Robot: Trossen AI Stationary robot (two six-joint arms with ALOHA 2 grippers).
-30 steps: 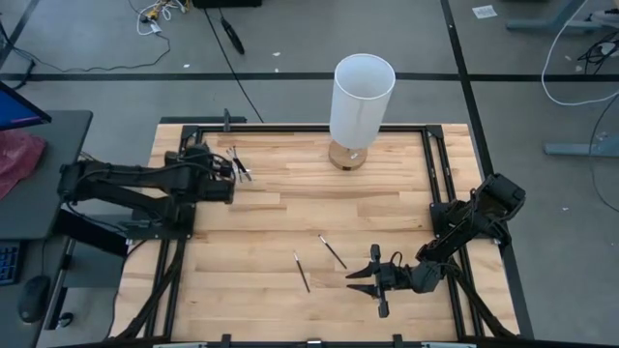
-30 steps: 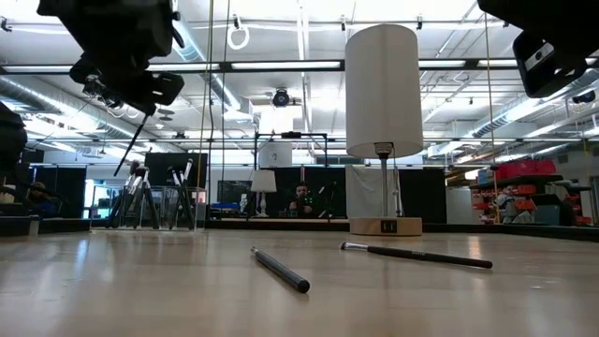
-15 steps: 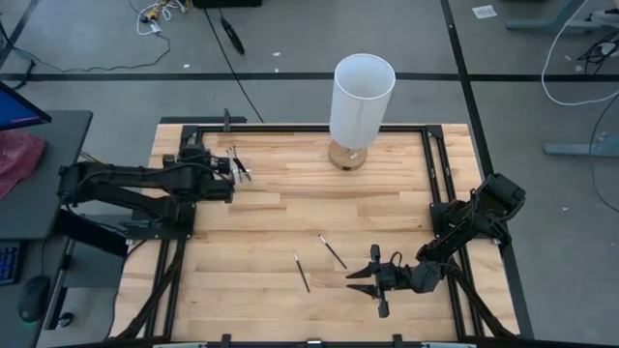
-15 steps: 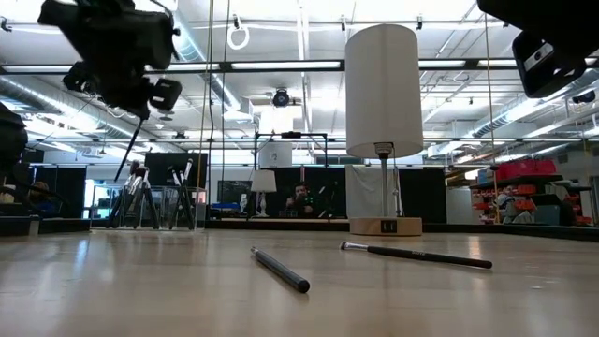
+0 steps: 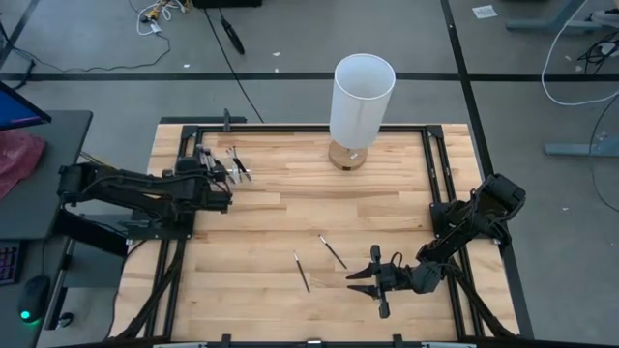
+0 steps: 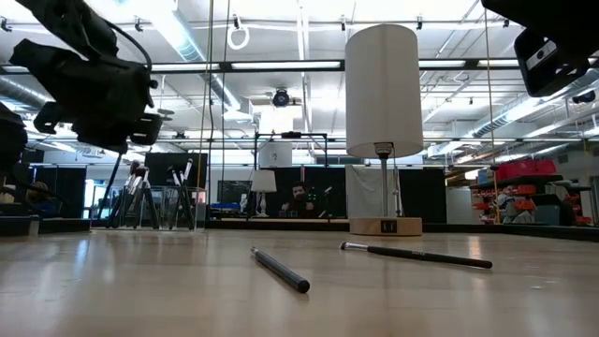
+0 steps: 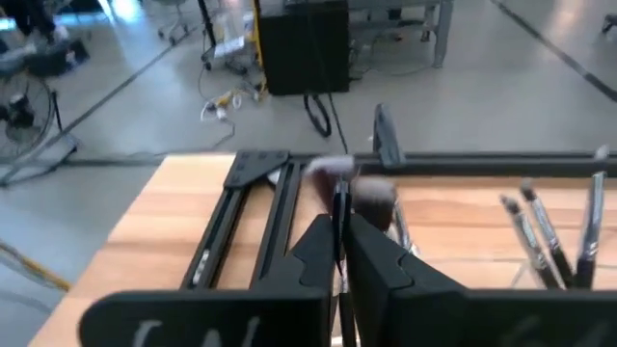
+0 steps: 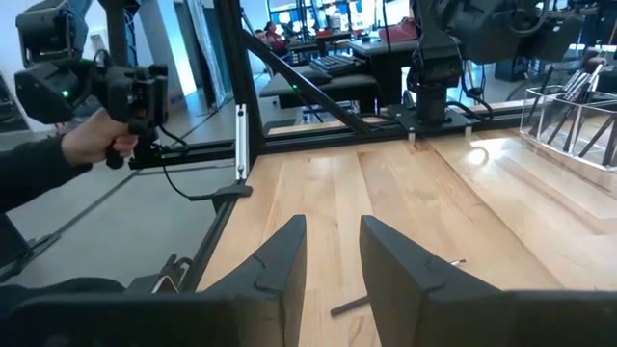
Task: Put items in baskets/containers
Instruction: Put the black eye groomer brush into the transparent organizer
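Left claw (image 5: 226,176) sits at counter's (image 5: 290,213) far-left corner, just beside the container (image 5: 235,162); fingers (image 7: 381,265) pressed together, pinching a brush (image 7: 339,231) upright between them. Container is clear plastic, w/ several brushes (image 8: 578,87) standing tilted inside. Right claw (image 5: 363,280) rests near counter's front edge, right of centre; fingers (image 8: 280,265) spread partway, holding nothing. White cylinder (image 5: 362,101) on wood base stands at far edge, centre. Two loose brushes lie flat mid-counter, well apart from container: one (image 5: 302,272) left of the other (image 5: 333,251), both near right claw. Person's hand (image 8: 92,140) grips a controller beyond the counter.
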